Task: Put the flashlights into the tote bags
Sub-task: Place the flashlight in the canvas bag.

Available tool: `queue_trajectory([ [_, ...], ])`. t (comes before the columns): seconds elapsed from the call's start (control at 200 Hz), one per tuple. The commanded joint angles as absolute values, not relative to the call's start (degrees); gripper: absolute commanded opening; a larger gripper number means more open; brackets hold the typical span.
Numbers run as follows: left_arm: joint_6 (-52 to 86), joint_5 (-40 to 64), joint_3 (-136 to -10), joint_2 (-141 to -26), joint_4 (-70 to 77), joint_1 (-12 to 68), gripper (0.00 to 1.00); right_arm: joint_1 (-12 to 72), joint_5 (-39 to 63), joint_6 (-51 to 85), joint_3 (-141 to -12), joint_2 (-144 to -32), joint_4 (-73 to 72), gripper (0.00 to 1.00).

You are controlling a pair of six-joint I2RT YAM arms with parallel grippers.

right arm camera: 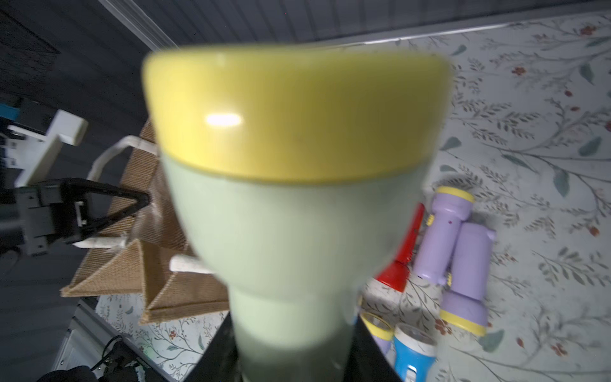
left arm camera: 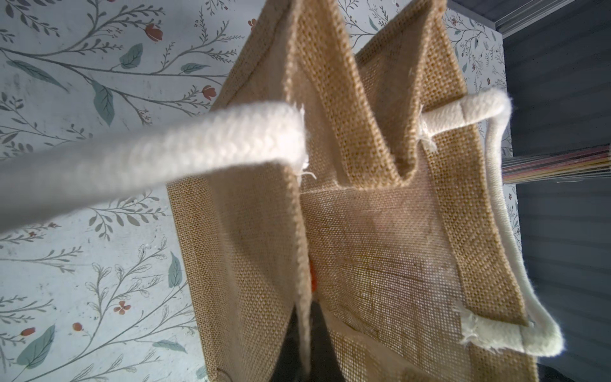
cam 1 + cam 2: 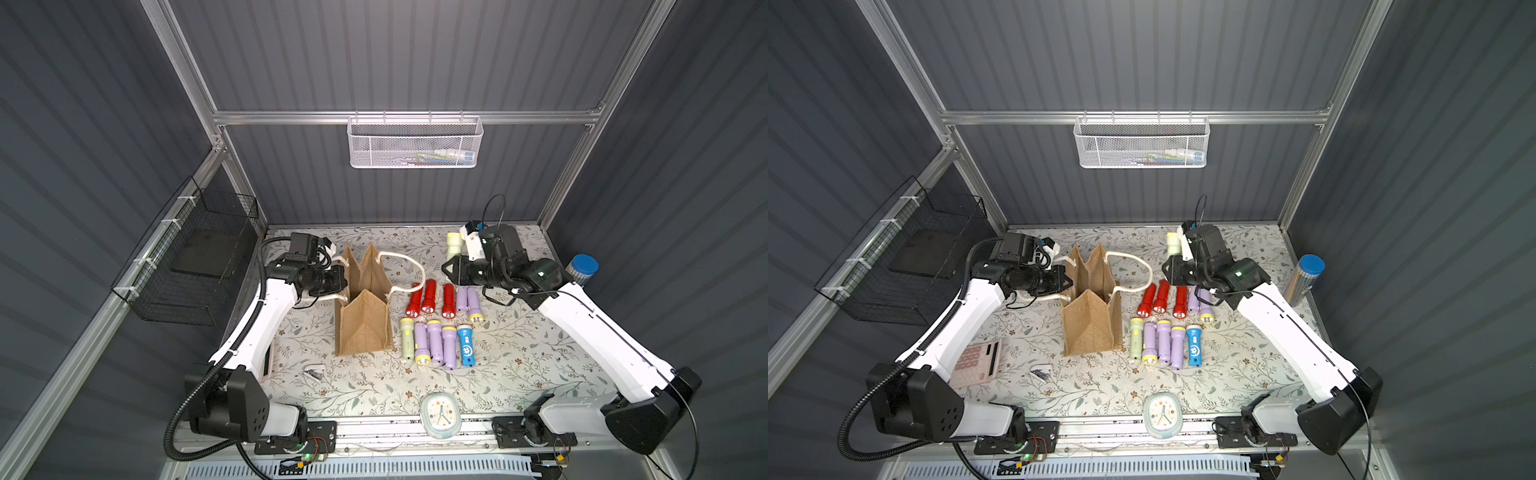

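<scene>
Right wrist view: pale green flashlight (image 1: 297, 215) gripped at its tail by my right fingers (image 3: 451, 267), yellow head projecting clear of them, carried above the desk (image 3: 519, 353); tote bag (image 3: 363, 328) stands upright to the left of this load and apart from it, mouth up; my left fingers (image 3: 341, 286) are pinched tight on the bag's left rim beside a rope handle (image 2: 148, 158); other flashlights (image 3: 434, 332) lie in two rows just beside the bag. Judgement: a leftward carry to the mouth comes next, with the long axis tipped downward.
</scene>
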State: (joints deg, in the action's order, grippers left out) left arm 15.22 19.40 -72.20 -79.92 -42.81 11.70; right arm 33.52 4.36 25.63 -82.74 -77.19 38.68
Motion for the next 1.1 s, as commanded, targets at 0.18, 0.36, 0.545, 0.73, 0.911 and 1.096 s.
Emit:
queue_trajectory([
  [0.18,18.21,23.24,-67.06,-75.82,-32.66,12.29,0.0,41.04,10.78,24.96,-94.33,-86.23,31.43,0.0],
  [0.36,18.96,22.6,-65.4,-74.11,-30.39,12.26,0.0,44.73,14.82,25.38,-101.17,-95.01,31.55,0.0],
  [0.545,19.07,23.59,-63.6,-73.19,-28.65,12.3,0.0,48.17,17.88,25.26,-106.65,-102.68,31.38,0.0],
  [0.73,19.69,24.65,-62.54,-72.91,-28.42,12.31,0.0,49.64,18.56,24.02,-110.74,-109.34,31.5,0.0],
  [0.911,20.44,26.14,-61.88,-72.95,-28.33,12.3,0.0,49.9,21.17,23.64,-111.56,-114.02,31.79,0.0],
  [1.096,21.26,27.21,-61.86,-72.01,-27.66,12.28,0.0,49.92,20.83,23.03,-111.04,-117.37,33.3,0.0],
])
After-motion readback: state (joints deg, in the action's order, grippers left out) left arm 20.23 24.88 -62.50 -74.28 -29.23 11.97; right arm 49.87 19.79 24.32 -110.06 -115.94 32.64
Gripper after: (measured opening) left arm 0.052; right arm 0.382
